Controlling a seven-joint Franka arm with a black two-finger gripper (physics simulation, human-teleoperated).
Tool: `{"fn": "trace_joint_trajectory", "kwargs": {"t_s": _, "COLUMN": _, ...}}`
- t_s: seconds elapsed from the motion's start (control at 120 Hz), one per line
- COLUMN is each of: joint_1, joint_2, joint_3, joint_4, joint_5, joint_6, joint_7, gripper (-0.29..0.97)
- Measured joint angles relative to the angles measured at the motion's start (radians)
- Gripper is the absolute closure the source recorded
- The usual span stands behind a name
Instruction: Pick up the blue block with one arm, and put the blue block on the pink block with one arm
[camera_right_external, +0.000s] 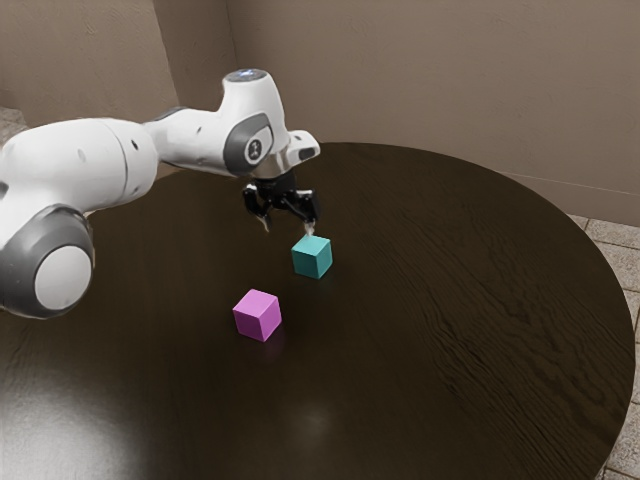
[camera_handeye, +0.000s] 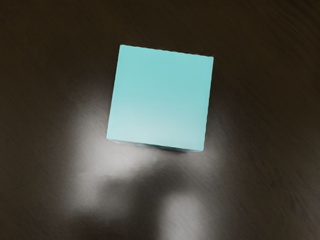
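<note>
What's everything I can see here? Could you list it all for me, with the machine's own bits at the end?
blue block: one, turquoise blue, on the table near its middle, just under the gripper
pink block: one, pink-purple, on the table, apart from the blue block and nearer the camera in the exterior view
table: one, round, dark brown wood grain, under both blocks
walls: beige, behind the table
floor: pale tiles, at the exterior view's right edge
arm: one, white and grey, coming in from the exterior view's left
gripper: one, black, open, above the blue block, not touching it
</note>
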Motion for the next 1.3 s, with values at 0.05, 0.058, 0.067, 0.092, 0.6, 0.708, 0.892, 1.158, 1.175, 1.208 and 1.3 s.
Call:
{"fn": "trace_joint_trajectory", "kwargs": {"t_s": 0.05, "joint_1": 0.029, "joint_2": 0.056, "joint_3": -0.031, "joint_4": 0.089, "joint_5": 0.012, "joint_6": -0.029, "joint_7": 0.003, "gripper": 0.02}}
{"fn": "trace_joint_trajectory", "kwargs": {"t_s": 0.058, "joint_1": 0.034, "joint_2": 0.065, "joint_3": -0.037, "joint_4": 0.103, "joint_5": 0.016, "joint_6": -0.033, "joint_7": 0.004, "gripper": 0.02}}
{"fn": "trace_joint_trajectory", "kwargs": {"t_s": 0.067, "joint_1": 0.04, "joint_2": 0.074, "joint_3": -0.044, "joint_4": 0.117, "joint_5": 0.021, "joint_6": -0.037, "joint_7": 0.005, "gripper": 0.02}}
{"fn": "trace_joint_trajectory", "kwargs": {"t_s": 0.092, "joint_1": 0.06, "joint_2": 0.102, "joint_3": -0.073, "joint_4": 0.16, "joint_5": 0.041, "joint_6": -0.048, "joint_7": 0.011, "gripper": 0.02}}
{"fn": "trace_joint_trajectory", "kwargs": {"t_s": 0.6, "joint_1": 0.149, "joint_2": 0.503, "joint_3": -0.232, "joint_4": 0.747, "joint_5": 0.146, "joint_6": -0.26, "joint_7": 0.216, "gripper": 0.02}}
{"fn": "trace_joint_trajectory", "kwargs": {"t_s": 0.708, "joint_1": 0.145, "joint_2": 0.556, "joint_3": -0.237, "joint_4": 0.806, "joint_5": 0.147, "joint_6": -0.305, "joint_7": 0.233, "gripper": 0.02}}
{"fn": "trace_joint_trajectory", "kwargs": {"t_s": 0.892, "joint_1": 0.133, "joint_2": 0.566, "joint_3": -0.247, "joint_4": 0.82, "joint_5": 0.148, "joint_6": -0.34, "joint_7": 0.253, "gripper": 0.02}}
{"fn": "trace_joint_trajectory", "kwargs": {"t_s": 1.158, "joint_1": 0.133, "joint_2": 0.604, "joint_3": -0.25, "joint_4": 0.864, "joint_5": 0.149, "joint_6": -0.309, "joint_7": 0.274, "gripper": 0.02}}
{"fn": "trace_joint_trajectory", "kwargs": {"t_s": 1.175, "joint_1": 0.133, "joint_2": 0.611, "joint_3": -0.25, "joint_4": 0.868, "joint_5": 0.149, "joint_6": -0.303, "joint_7": 0.276, "gripper": 0.02}}
{"fn": "trace_joint_trajectory", "kwargs": {"t_s": 1.208, "joint_1": 0.132, "joint_2": 0.622, "joint_3": -0.249, "joint_4": 0.878, "joint_5": 0.149, "joint_6": -0.292, "joint_7": 0.278, "gripper": 0.02}}
{"fn": "trace_joint_trajectory", "kwargs": {"t_s": 1.3, "joint_1": 0.13, "joint_2": 0.633, "joint_3": -0.25, "joint_4": 0.892, "joint_5": 0.15, "joint_6": -0.269, "joint_7": 0.283, "gripper": 0.02}}
